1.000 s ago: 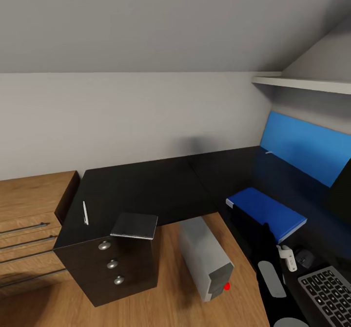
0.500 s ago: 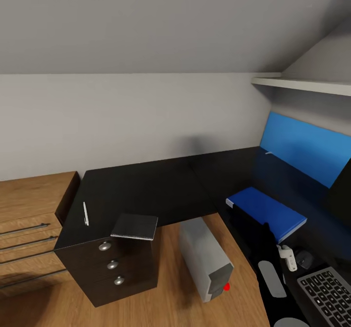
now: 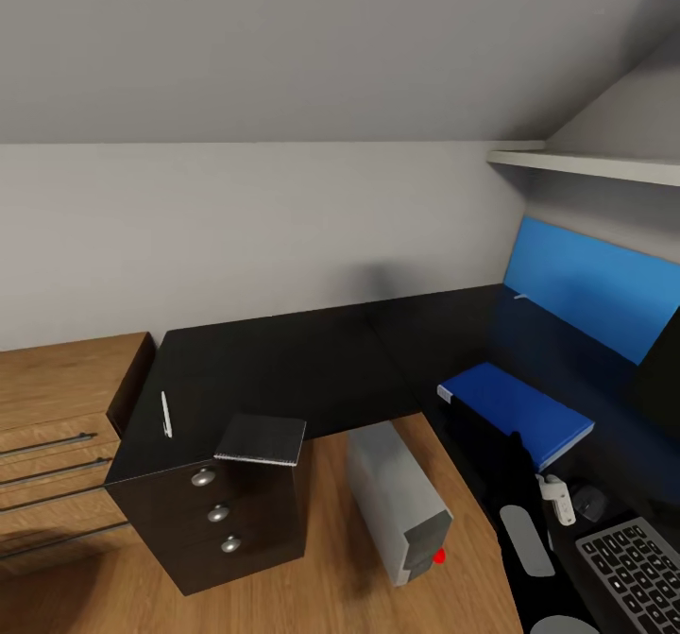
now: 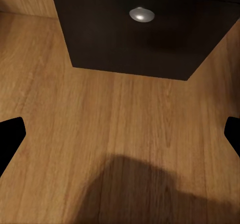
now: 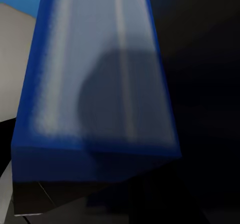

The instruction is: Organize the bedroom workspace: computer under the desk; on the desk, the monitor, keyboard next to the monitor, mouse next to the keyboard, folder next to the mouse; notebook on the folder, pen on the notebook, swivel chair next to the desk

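The desk has a glossy black L-shaped top. On its left wing lie the white pen and the dark grey notebook, which overhangs the drawer edge. The grey computer stands on the floor in the desk's corner. The blue folder is held in my right gripper over the right wing and looms close in the right wrist view. Nearer than it are the mouse and the keyboard. My right gripper is a dark shape at the folder's near edge. My left gripper hangs open over the wood floor.
A light-wood dresser adjoins the desk at the left. The drawer front with a round knob faces my left gripper. A blue back panel and a white shelf stand at the right. The sloped ceiling hangs low.
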